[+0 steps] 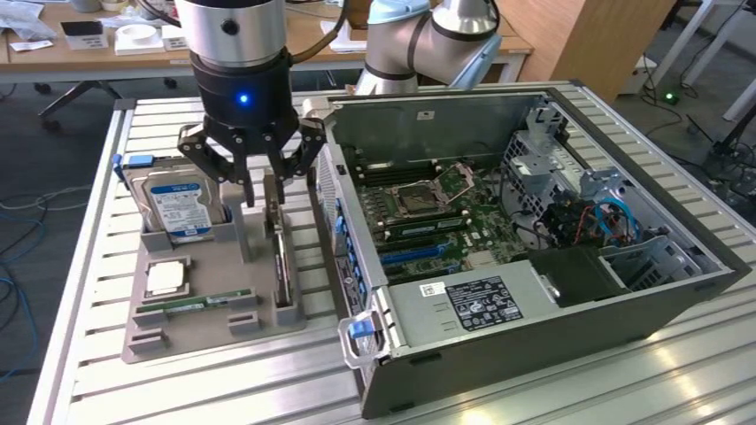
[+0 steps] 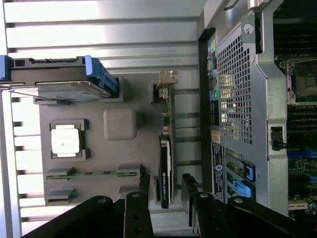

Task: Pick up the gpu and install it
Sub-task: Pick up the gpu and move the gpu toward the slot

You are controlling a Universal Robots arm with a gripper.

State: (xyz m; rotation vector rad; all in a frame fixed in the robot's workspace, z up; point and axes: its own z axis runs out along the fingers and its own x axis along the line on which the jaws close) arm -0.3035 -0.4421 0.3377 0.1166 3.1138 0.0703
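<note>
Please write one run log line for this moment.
gripper: open, above gpu | gpu: on edge in tray, not held | case: open

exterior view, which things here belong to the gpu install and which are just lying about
In the job: gpu, upright in the grey holder; open hand straddling it; open computer case.
Lying about: hard drive, cpu chip, ram stick.
</note>
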